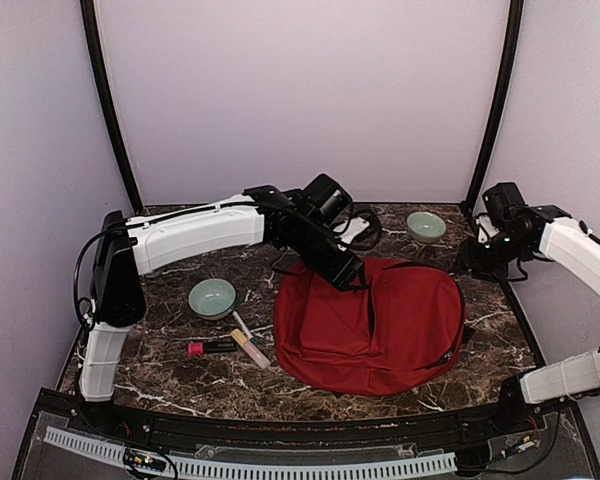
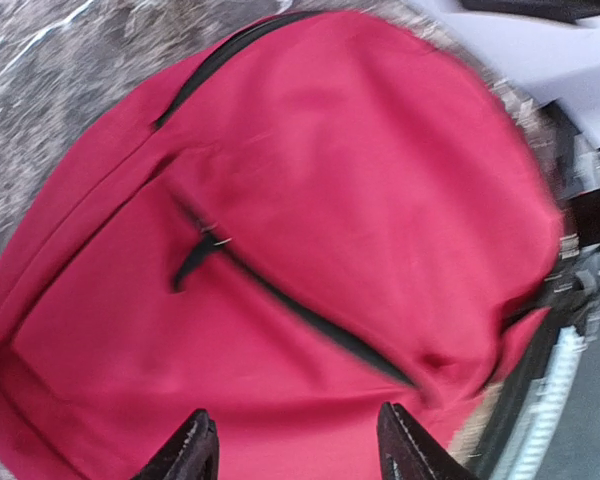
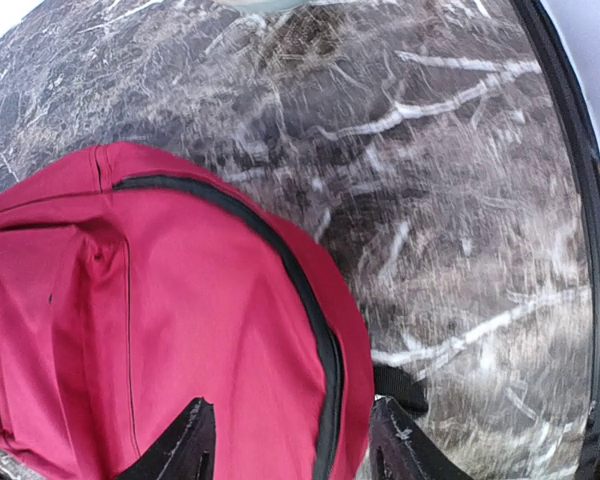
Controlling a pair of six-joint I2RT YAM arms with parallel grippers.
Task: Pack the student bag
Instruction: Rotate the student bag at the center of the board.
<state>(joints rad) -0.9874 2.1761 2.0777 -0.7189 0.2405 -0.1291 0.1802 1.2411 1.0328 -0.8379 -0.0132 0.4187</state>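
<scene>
The left gripper (image 2: 295,435) has its two fingers apart and holds nothing. The student bag (image 2: 310,230) lies right under it, with the front pocket facing up. The right gripper (image 3: 292,430) is apart too and holds nothing. It hangs over the bag's edge, by the dark zipper. The bag lies flat in the middle of the table (image 1: 180,370). A green bowl (image 1: 212,297) sits to its left.
</scene>
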